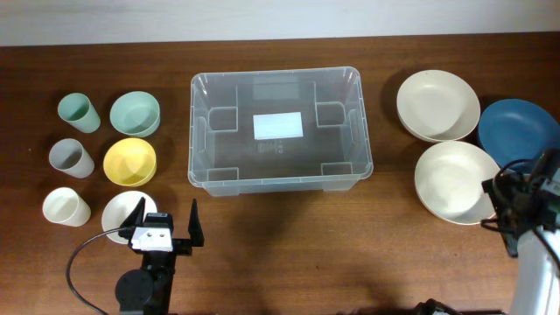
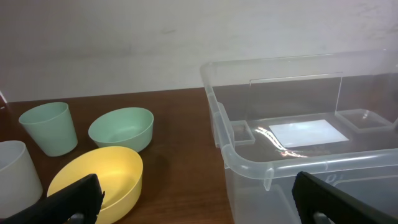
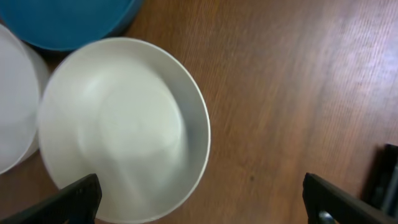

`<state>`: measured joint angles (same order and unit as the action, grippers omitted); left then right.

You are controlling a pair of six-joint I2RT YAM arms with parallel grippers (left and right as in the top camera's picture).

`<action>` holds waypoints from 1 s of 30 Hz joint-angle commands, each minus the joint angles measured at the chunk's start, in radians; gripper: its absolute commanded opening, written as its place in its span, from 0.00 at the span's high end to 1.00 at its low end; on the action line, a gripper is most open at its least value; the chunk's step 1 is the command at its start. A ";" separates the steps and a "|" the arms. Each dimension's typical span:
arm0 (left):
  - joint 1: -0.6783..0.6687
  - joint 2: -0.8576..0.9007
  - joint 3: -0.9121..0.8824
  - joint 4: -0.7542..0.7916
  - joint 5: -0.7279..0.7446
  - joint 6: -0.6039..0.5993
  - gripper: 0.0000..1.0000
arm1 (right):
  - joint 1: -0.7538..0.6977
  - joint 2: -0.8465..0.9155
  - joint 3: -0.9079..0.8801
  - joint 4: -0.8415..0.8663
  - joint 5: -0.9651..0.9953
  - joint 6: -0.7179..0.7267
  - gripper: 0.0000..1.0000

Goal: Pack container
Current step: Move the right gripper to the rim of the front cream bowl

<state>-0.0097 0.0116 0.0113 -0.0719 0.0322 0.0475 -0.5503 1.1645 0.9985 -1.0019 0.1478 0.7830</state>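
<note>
Container (image 1: 203,166), large clear plastic rectangular bin with white label on base, sits mid-worktop between both arms, nothing in it. Packing not started, so the step looks like the first pick.

Nearest: left end effector (image 1: 168,210) fully spread, holding nothing, over the near edge of the dark brown wooden worktop (image 1: 280,227), just beside a small white bowl (image 1: 122,219). Right end effector (image 1: 497,206) also wide open and empty, at the rim of a wide white bowl (image 1: 455,182).

Next move, my guess: only the right arm drops onto its closest bowl, pinches the rim, lifts and carries it over the bin wall.

Further back on the left: cream cup (image 1: 66,207), yellow bowl (image 1: 129,161), grey cup (image 1: 70,158), green bowl (image 1: 135,114), green cup (image 1: 79,112). Far right: cream bowl (image 1: 437,105), blue dish (image 1: 518,131).

Hard to read: small white bowl partly covered by the left fingers; blue dish partly hidden by the right arm, bowl or plate unclear. Wrist views show only fingertips at the bottom corners.
</note>
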 commanded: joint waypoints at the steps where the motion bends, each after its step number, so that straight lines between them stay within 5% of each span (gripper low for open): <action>1: 0.006 -0.006 -0.003 -0.008 -0.003 -0.006 0.01 | -0.008 0.097 -0.046 0.050 -0.049 0.011 0.01; 12: 0.006 -0.006 -0.003 -0.008 -0.003 -0.006 0.00 | -0.008 0.398 -0.051 0.148 -0.066 0.009 0.02; 23: 0.006 -0.006 -0.003 -0.008 -0.003 -0.006 0.00 | -0.008 0.489 -0.053 0.201 -0.066 0.011 0.00; 30: 0.006 -0.006 -0.003 -0.008 -0.003 -0.006 0.01 | -0.008 0.517 -0.063 0.233 -0.066 0.011 0.16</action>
<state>-0.0097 0.0116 0.0113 -0.0719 0.0322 0.0475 -0.5522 1.6611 0.9527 -0.7753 0.0834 0.7864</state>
